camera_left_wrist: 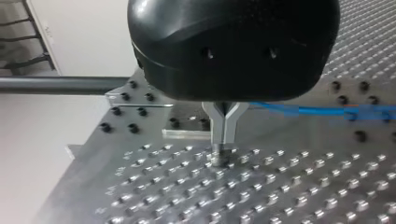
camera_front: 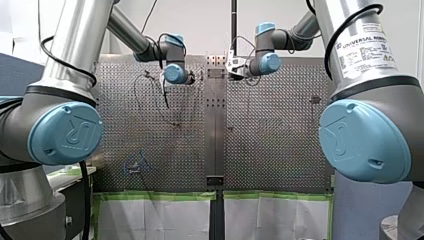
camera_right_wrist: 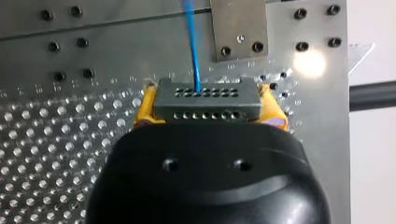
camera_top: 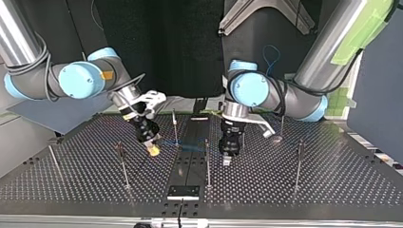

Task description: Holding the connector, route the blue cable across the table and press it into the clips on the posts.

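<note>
My right gripper [camera_right_wrist: 205, 109] has its yellow pads [camera_right_wrist: 145, 108] shut on a grey connector block [camera_right_wrist: 207, 99] with rows of small holes. The blue cable [camera_right_wrist: 192, 42] runs from the block straight ahead over the metal plate. In the top view this gripper [camera_top: 153, 149] hangs low over the table at left of centre, and the cable [camera_top: 183, 142] shows faintly toward the middle. My left gripper [camera_left_wrist: 223, 151] is shut with nothing between its metal fingers, their tips just above the perforated table [camera_left_wrist: 280, 196]. The cable [camera_left_wrist: 322, 111] passes behind them. In the top view my left gripper [camera_top: 228, 154] sits right of centre.
Thin posts stand on the table in the top view: one [camera_top: 122, 164] left of my right gripper, one [camera_top: 207, 161] between the grippers, one [camera_top: 298, 164] at the right, another [camera_top: 175, 124] further back. A loose coil of blue cable [camera_front: 135, 162] lies near the front view's lower left.
</note>
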Robot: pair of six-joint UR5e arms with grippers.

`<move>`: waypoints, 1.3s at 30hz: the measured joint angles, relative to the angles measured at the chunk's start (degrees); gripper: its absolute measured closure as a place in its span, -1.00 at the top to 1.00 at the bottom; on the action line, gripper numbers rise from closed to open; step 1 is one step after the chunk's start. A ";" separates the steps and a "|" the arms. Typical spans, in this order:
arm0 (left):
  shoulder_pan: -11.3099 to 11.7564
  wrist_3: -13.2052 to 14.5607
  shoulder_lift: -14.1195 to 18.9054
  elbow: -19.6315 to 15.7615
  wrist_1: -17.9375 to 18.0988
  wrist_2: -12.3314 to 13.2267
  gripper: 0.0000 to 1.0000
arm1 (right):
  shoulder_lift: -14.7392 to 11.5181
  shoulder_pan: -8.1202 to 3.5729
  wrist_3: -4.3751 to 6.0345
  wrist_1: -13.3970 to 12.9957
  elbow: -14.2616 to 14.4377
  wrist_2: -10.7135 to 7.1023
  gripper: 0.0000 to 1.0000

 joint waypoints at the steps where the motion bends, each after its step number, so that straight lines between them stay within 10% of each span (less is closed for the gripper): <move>1: 0.23 -0.19 0.00 0.44 -0.01 0.05 -0.99 | 0.04 -0.10 0.00 -0.01 -0.04 -0.01 -1.00; 15: 2.11 -1.72 -0.09 2.07 -0.10 0.27 -0.99 | 0.39 -1.50 -0.29 -0.29 -0.58 -0.74 -1.00; 20: 1.87 -1.85 -0.07 2.03 -0.17 0.53 -0.04 | 0.44 -1.62 -0.37 -0.30 -0.60 -0.85 -1.00; 22: 1.76 -1.85 -0.06 2.03 -0.21 0.54 -0.04 | 0.41 -1.71 -0.41 -0.29 -0.61 -0.87 -1.00; 23: 1.70 -1.82 -0.05 2.02 -0.24 0.52 0.82 | 0.40 -1.75 -0.43 -0.30 -0.64 -0.88 -1.00; 25: 1.51 -1.60 -0.04 2.02 -0.35 0.36 1.00 | 0.42 -1.80 -0.47 -0.30 -0.71 -0.89 -1.00; 39: -0.65 1.63 4.35 -3.05 -2.69 -3.71 1.00 | 0.37 -1.93 -0.61 -0.13 -0.99 -1.77 -1.00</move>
